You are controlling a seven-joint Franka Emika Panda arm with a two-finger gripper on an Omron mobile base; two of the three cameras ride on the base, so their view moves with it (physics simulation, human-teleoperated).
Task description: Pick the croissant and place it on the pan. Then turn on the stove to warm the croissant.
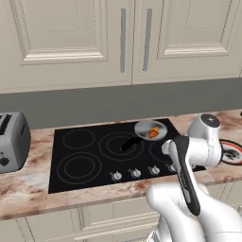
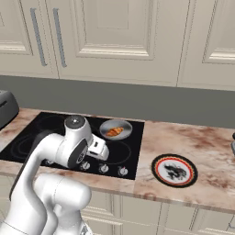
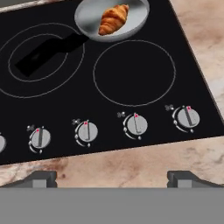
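Observation:
The croissant [image 3: 113, 18] lies inside the grey pan [image 3: 136, 21], which sits on the back right burner of the black stove [image 3: 131, 96]. The pan's black handle [image 3: 43, 54] reaches across the neighbouring burner ring. In the base views the croissant [image 1: 153, 133] [image 2: 114, 131] rests in the pan [image 1: 143, 127] [image 2: 125, 126] on the same cooktop [image 1: 94, 151] [image 2: 121, 153]. My gripper [image 3: 112, 178] hangs open over the counter's front edge, just short of the row of silver knobs [image 3: 137, 124], with nothing between its fingers.
A grey toaster [image 1: 12, 142] stands on the counter left of the stove. A round red-rimmed plate [image 2: 174, 170] lies on the marble counter [image 3: 205, 57] to the right. Cream cabinet doors [image 1: 71, 38] hang above the grey backsplash.

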